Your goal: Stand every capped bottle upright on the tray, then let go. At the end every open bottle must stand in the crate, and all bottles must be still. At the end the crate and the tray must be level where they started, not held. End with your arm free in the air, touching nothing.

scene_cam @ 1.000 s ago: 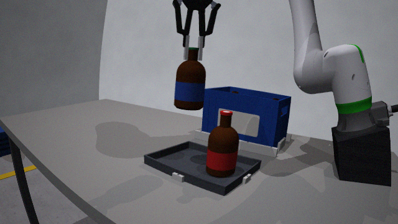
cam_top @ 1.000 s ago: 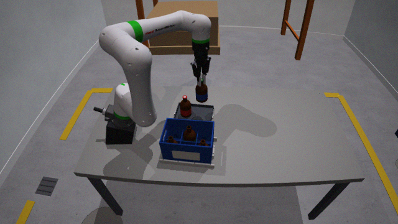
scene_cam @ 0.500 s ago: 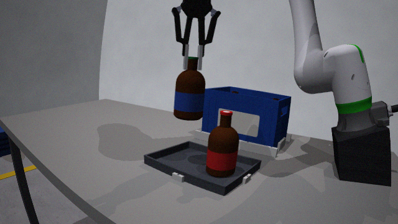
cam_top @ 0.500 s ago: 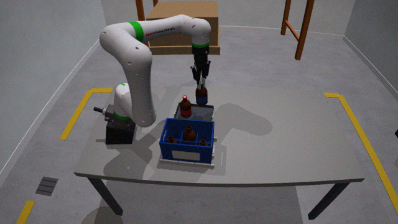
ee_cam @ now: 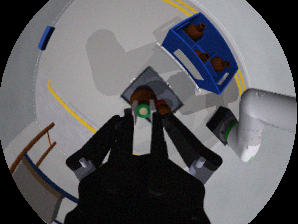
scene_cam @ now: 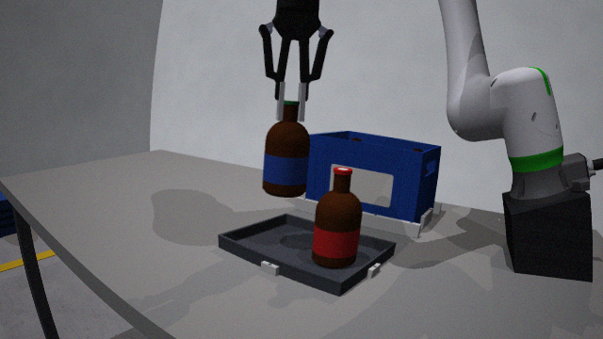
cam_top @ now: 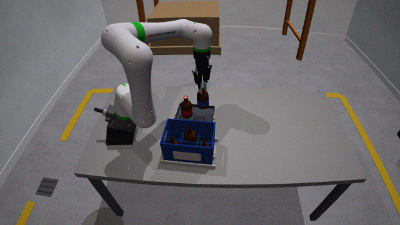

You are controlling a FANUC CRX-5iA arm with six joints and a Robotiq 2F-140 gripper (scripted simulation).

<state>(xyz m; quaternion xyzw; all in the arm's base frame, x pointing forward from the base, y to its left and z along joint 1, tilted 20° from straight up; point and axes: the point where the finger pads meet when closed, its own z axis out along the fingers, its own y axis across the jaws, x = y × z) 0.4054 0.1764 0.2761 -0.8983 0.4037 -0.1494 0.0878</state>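
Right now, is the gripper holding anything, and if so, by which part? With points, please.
Yes: the gripper (cam_top: 202,89) (scene_cam: 291,113) (ee_cam: 143,105) has the blue-labelled bottle (cam_top: 202,101) (scene_cam: 285,169) (ee_cam: 142,95) by its neck, just below the green cap (scene_cam: 291,102) (ee_cam: 143,111), with the bottle clear of the tray (cam_top: 210,109) (scene_cam: 250,251) (ee_cam: 148,73).

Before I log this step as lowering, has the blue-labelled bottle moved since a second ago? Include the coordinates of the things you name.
Yes: in the exterior view the blue-labelled bottle (cam_top: 202,99) (scene_cam: 285,165) (ee_cam: 143,95) has come down against the crate (cam_top: 187,153) (scene_cam: 320,174) (ee_cam: 218,82) behind it.
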